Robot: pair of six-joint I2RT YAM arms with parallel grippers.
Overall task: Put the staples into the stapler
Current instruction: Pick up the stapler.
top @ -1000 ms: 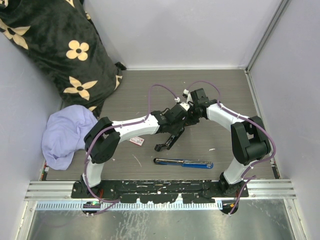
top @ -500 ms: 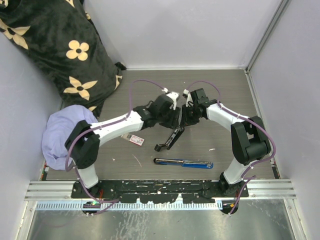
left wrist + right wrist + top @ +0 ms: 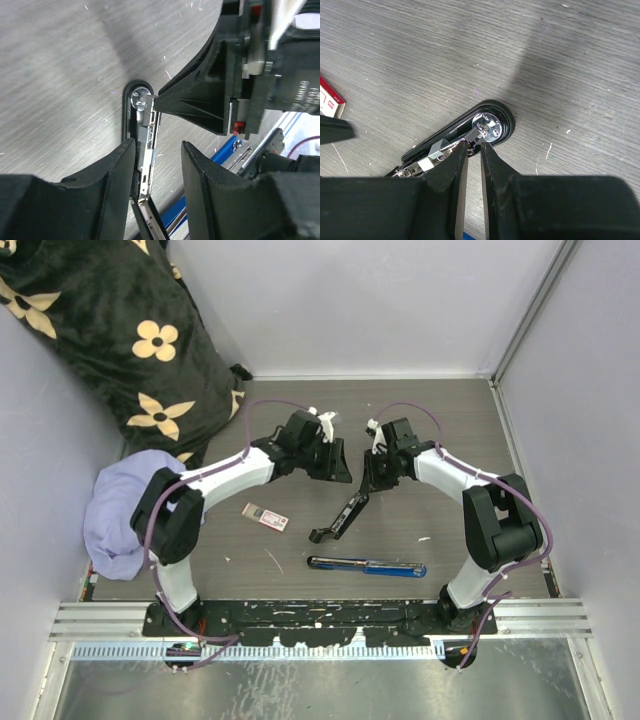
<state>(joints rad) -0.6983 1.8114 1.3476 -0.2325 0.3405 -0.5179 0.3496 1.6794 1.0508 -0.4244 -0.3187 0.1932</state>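
A black stapler (image 3: 340, 516) lies hinged open mid-table, its metal magazine (image 3: 147, 150) raised off the base (image 3: 507, 120). My right gripper (image 3: 372, 480) (image 3: 474, 144) is shut on the front tip of that magazine, just above the shiny anvil (image 3: 486, 125). Close by the stapler's front end, my left gripper (image 3: 335, 462) (image 3: 157, 145) hovers open, with nothing between its fingers. The staples (image 3: 265, 517), a small white and red box, lie flat on the table left of the stapler, and they also show at the left edge of the right wrist view (image 3: 329, 102).
A blue stapler (image 3: 365, 566) lies flat near the front edge, below the black one. A black flowered pillow (image 3: 110, 330) fills the back left corner, with a lavender cloth (image 3: 130, 505) in front of it. Walls close in the back and both sides.
My left arm has lifted up from the stapler, its jaws now apart. The right gripper has kept its hold and place.
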